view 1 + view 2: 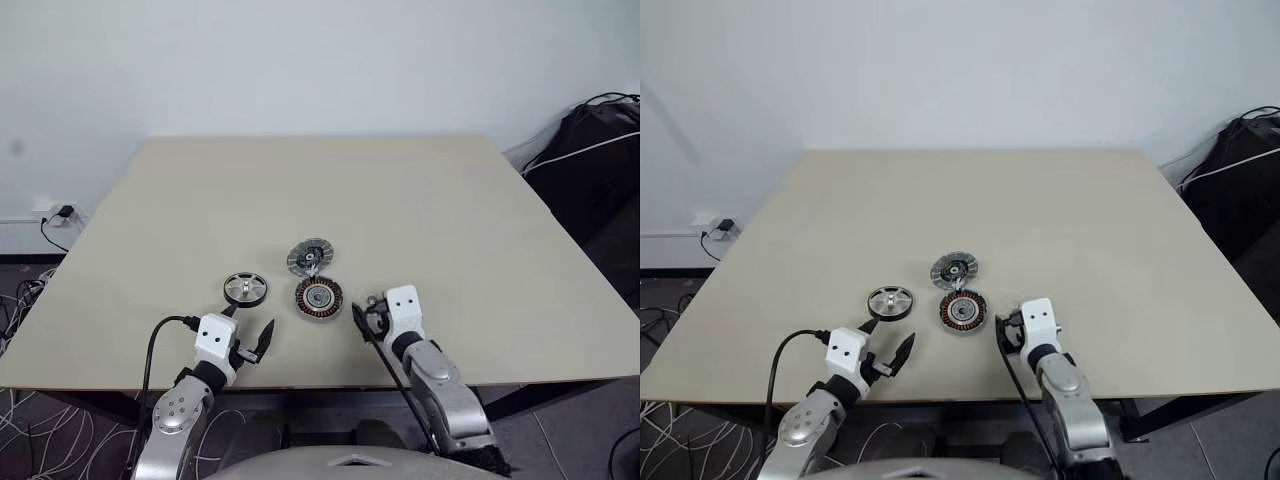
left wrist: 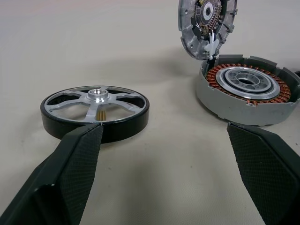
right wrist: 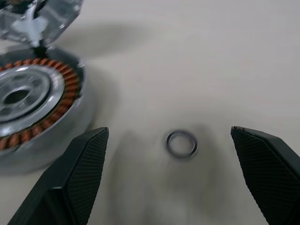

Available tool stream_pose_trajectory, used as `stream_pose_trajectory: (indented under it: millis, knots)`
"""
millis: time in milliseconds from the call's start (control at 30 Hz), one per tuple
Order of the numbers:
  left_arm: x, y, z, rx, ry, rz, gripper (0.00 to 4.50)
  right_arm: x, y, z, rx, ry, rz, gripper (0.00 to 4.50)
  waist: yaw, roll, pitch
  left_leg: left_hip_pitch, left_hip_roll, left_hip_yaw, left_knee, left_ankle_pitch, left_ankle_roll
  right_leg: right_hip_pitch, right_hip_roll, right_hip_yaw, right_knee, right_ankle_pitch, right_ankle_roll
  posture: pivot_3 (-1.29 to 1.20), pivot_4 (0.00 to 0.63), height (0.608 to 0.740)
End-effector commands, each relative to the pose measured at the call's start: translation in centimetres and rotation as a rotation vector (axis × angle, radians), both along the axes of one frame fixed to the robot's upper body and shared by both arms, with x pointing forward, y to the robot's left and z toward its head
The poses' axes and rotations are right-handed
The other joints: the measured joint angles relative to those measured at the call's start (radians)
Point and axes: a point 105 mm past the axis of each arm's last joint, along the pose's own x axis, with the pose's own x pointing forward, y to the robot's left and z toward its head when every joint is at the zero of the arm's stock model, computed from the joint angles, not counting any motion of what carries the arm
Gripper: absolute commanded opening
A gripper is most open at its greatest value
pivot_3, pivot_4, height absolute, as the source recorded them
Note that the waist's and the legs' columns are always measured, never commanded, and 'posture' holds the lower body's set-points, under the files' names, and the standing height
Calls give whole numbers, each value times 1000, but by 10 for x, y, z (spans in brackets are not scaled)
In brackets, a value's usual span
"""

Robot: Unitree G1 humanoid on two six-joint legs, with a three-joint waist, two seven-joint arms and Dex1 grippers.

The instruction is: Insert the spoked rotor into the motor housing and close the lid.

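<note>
The bench (image 1: 450,230) carries everything, with the housing (image 1: 319,297) as the landmark near its front edge. The housing lies open, copper windings up. The lid (image 1: 309,257) is just behind it, tipped up on edge; in the left wrist view it looks joined to the housing's rim, as if hinged. The rotor (image 1: 245,288) lies flat just left of the housing, apart from it, hub up. A small ring (image 3: 182,143) lies on the bench just right of the housing.

The left end effector (image 1: 247,333) sits in front of the rotor, fingers spread wide and empty, one fingertip (image 2: 79,154) close to the rotor's dark rim. The right end effector (image 3: 171,176), right of the housing, is also wide open and empty, straddling the ring.

The step in hand looks like picking up the ring with the right hand. The rotor is low and flat, so the left fingers should straddle the rim across its full width, close squarely, then lift clear before carrying it over the housing. It should go in level and centred on the silver core, keeping off the raised lid.
</note>
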Motion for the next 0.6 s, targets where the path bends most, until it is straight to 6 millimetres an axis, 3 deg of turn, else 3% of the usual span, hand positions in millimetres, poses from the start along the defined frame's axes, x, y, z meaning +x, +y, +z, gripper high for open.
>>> stream_pose_trajectory:
  millis: [33, 433, 600]
  knots:
    - [5, -4, 16, -5, -61, -7, 4478, 13, -3, 5, -5, -29, -21, 4469, 0, 0, 0, 0, 0, 0, 0, 0, 0, 0, 0, 0, 0, 0, 0, 0, 0, 740]
    - [3, -3, 17, -3, -57, -2, 4478, 15, 8, -12, 31, 31, 8, 4469, -10, 2, -2, 1, 0, 0, 0, 0, 0, 1, 1, 0, 0, 1, -1, 0, 0, 740]
    - [3, -2, 17, 0, -56, -2, 4500, 9, 8, -17, 37, 49, 4, 3170, -17, 2, -5, 1, 0, 0, 0, 0, 0, 1, 1, 0, 0, 0, 0, 0, 0, 740]
